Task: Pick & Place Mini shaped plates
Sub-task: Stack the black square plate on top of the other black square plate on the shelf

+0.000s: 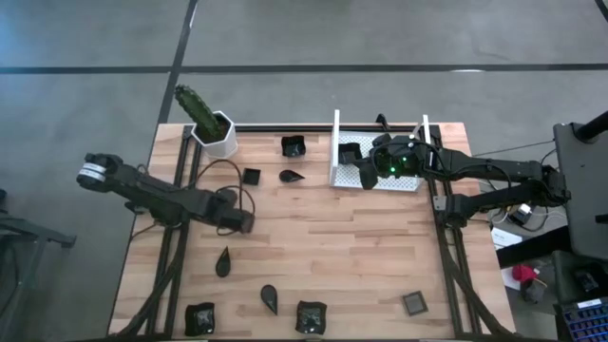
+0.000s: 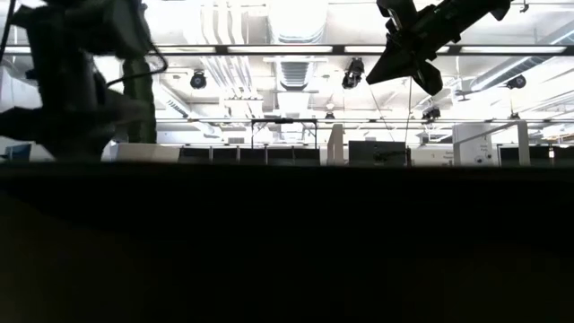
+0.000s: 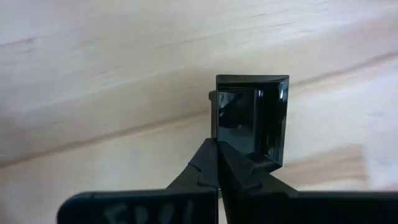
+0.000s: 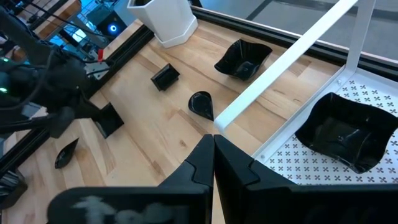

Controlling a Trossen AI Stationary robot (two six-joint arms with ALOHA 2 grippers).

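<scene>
One square plate (image 3: 252, 121) sits pinched by its rim in the left gripper (image 3: 219, 163), held just above the table (image 1: 361, 256), presumably for carrying to the white tray (image 1: 380, 180); other plates (image 1: 223, 261) lie scattered about; the right gripper (image 4: 213, 155), clenched and empty, hangs over the tray edge, one dish (image 4: 345, 137) already inside.

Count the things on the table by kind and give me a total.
Square dishes: 7 (one held in the left gripper, one in the white tray)
Teardrop dishes: 3
White tray: 1
Potted cactus: 1
Total: 12 (the right arm hides part of the tray)
</scene>
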